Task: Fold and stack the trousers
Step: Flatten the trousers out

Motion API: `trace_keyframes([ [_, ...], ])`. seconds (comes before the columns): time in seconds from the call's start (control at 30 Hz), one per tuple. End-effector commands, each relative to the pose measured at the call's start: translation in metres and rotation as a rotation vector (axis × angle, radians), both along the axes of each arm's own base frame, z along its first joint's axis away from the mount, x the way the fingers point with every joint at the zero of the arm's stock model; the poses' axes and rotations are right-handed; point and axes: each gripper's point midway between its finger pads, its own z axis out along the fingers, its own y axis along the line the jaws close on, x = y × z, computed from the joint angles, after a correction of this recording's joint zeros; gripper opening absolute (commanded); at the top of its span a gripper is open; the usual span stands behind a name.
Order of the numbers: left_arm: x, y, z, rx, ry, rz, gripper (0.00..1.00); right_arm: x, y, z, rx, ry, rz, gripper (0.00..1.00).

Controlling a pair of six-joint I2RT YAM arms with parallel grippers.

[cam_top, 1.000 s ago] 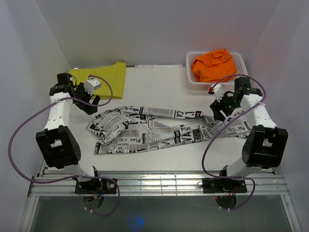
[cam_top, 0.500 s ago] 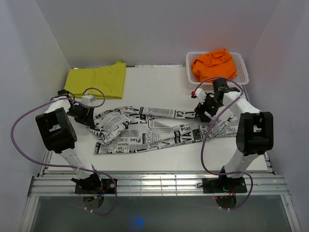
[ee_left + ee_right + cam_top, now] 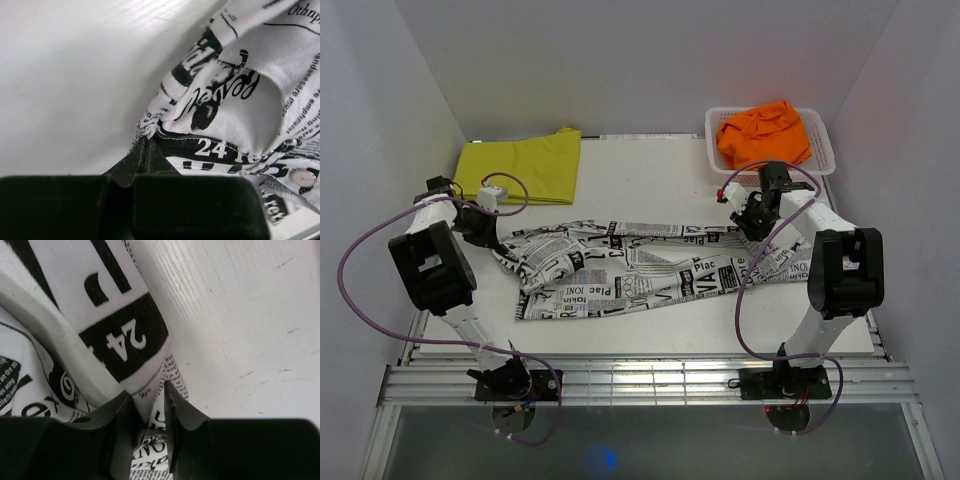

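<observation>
The printed trousers (image 3: 640, 275) lie spread across the middle of the table (image 3: 650, 190), closer to its near edge than to its far edge. They are white with black newspaper letters. The waist end points to the left edge and the two legs run toward the right edge.

At the left end, the left gripper (image 3: 500, 250) is low on the table at the waist. In the left wrist view its fingers (image 3: 148, 147) are pressed together, and the tips appear to nip the very corner of the waistband, though the dark fingers hide the exact contact. A black band with the number 24 runs just beyond the tips, and a small metal button (image 3: 304, 177) sits on the cloth to the right.

At the right end, the right gripper (image 3: 752, 225) is down on the far leg, near its hem. In the right wrist view its fingers (image 3: 147, 400) stand close together with a strip of the printed cloth between them, so it pinches the edge of the leg. The bare white table is just beside it.

Farther back, the yellow trousers (image 3: 525, 165) lie flat and folded in the far left corner, just a little apart from the printed pair. In the far right corner stands a white basket (image 3: 823, 145), and the orange trousers (image 3: 760, 135) lie crumpled inside it.
</observation>
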Motion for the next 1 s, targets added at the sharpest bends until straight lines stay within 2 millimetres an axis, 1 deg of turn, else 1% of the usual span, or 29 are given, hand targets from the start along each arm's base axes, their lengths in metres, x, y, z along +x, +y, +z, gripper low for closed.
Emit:
trace_keyframes([
  [0.0, 0.017, 0.042, 0.056, 0.187, -0.191, -0.049, 0.0, -0.003, -0.008, 0.037, -0.038, -0.101, 0.021, 0.21],
  [0.03, 0.015, 0.045, 0.06, 0.211, -0.213, -0.056, 0.0, -0.01, -0.01, 0.043, -0.046, -0.114, 0.025, 0.16],
  [0.07, 0.015, 0.05, 0.068, 0.234, -0.241, -0.058, 0.0, -0.014, -0.011, 0.047, -0.049, -0.122, 0.03, 0.12],
  [0.1, 0.019, 0.052, 0.085, 0.27, -0.301, -0.063, 0.0, -0.018, -0.012, 0.051, -0.054, -0.123, 0.039, 0.08],
  [0.17, 0.023, 0.05, 0.097, 0.279, -0.361, -0.078, 0.0, -0.017, -0.012, 0.065, -0.053, -0.162, 0.043, 0.08],
  [0.23, 0.034, 0.049, 0.109, 0.27, -0.415, -0.053, 0.0, -0.01, -0.012, 0.072, -0.052, -0.188, 0.043, 0.08],
  [0.27, 0.043, 0.046, 0.116, 0.264, -0.437, -0.053, 0.0, -0.001, -0.011, 0.081, -0.052, -0.215, 0.04, 0.08],
  [0.3, 0.051, 0.046, 0.12, 0.262, -0.457, -0.045, 0.0, 0.006, -0.011, 0.082, -0.053, -0.222, 0.036, 0.08],
  [0.33, 0.06, 0.046, 0.112, 0.249, -0.449, -0.038, 0.0, 0.015, -0.012, 0.075, -0.061, -0.208, 0.019, 0.08],
  [0.37, 0.072, 0.042, 0.117, 0.239, -0.464, -0.02, 0.0, 0.024, -0.012, 0.073, -0.064, -0.207, 0.007, 0.08],
  [0.4, 0.083, 0.044, 0.119, 0.244, -0.485, -0.008, 0.0, 0.041, -0.012, 0.085, -0.063, -0.247, -0.012, 0.08],
  [0.43, 0.094, 0.042, 0.106, 0.228, -0.465, -0.002, 0.0, 0.054, -0.015, 0.071, -0.079, -0.225, -0.038, 0.08],
  [0.47, 0.11, 0.037, 0.115, 0.22, -0.489, 0.015, 0.0, 0.067, -0.015, 0.069, -0.074, -0.232, -0.084, 0.08],
  [0.5, 0.12, 0.04, 0.115, 0.237, -0.489, 0.043, 0.0, 0.091, -0.015, 0.088, -0.069, -0.287, -0.115, 0.09],
  [0.53, 0.131, 0.034, 0.113, 0.234, -0.483, 0.05, 0.05, 0.104, -0.019, 0.07, -0.092, -0.253, -0.15, 0.16],
  [0.57, 0.139, 0.034, 0.098, 0.21, -0.44, 0.086, 0.14, 0.108, -0.021, 0.066, -0.097, -0.222, -0.19, 0.25],
  [0.6, 0.147, 0.035, 0.113, 0.207, -0.444, 0.102, 0.41, 0.128, -0.024, 0.088, -0.112, -0.272, -0.223, 0.51],
  [0.63, 0.148, 0.031, 0.116, 0.175, -0.436, 0.104, 0.67, 0.132, -0.03, 0.078, -0.143, -0.245, -0.247, 0.7],
  [0.67, 0.146, 0.026, 0.123, 0.151, -0.431, 0.095, 0.96, 0.129, -0.034, 0.079, -0.159, -0.229, -0.255, 0.91],
  [0.7, 0.13, 0.018, 0.123, 0.134, -0.387, 0.052, 0.98, 0.122, -0.034, 0.089, -0.155, -0.239, -0.248, 0.9],
  [0.73, 0.119, 0.008, 0.123, 0.101, -0.377, 0.01, 0.98, 0.114, -0.038, 0.092, -0.152, -0.237, -0.235, 0.9],
  [0.77, 0.103, 0.0, 0.142, 0.104, -0.403, -0.028, 0.98, 0.104, -0.04, 0.095, -0.149, -0.236, -0.219, 0.9],
  [0.8, 0.073, -0.011, 0.119, 0.092, -0.336, -0.103, 0.98, 0.091, -0.037, 0.116, -0.135, -0.276, -0.16, 0.9],
  [0.83, 0.055, -0.018, 0.117, 0.091, -0.325, -0.153, 0.98, 0.069, -0.041, 0.099, -0.148, -0.224, -0.129, 0.9],
  [0.87, 0.037, -0.027, 0.114, 0.079, -0.321, -0.204, 0.98, 0.057, -0.044, 0.101, -0.162, -0.224, -0.104, 0.91],
  [0.9, 0.011, -0.036, 0.122, 0.089, -0.324, -0.248, 0.98, 0.041, -0.038, 0.116, -0.141, -0.258, -0.012, 0.91],
  [0.93, -0.017, -0.046, 0.097, 0.083, -0.273, -0.338, 0.98, 0.022, -0.041, 0.099, -0.15, -0.212, 0.017, 0.92],
  [0.97, -0.032, -0.052, 0.091, 0.073, -0.255, -0.376, 0.98, 0.012, -0.042, 0.099, -0.158, -0.213, 0.044, 0.94],
])
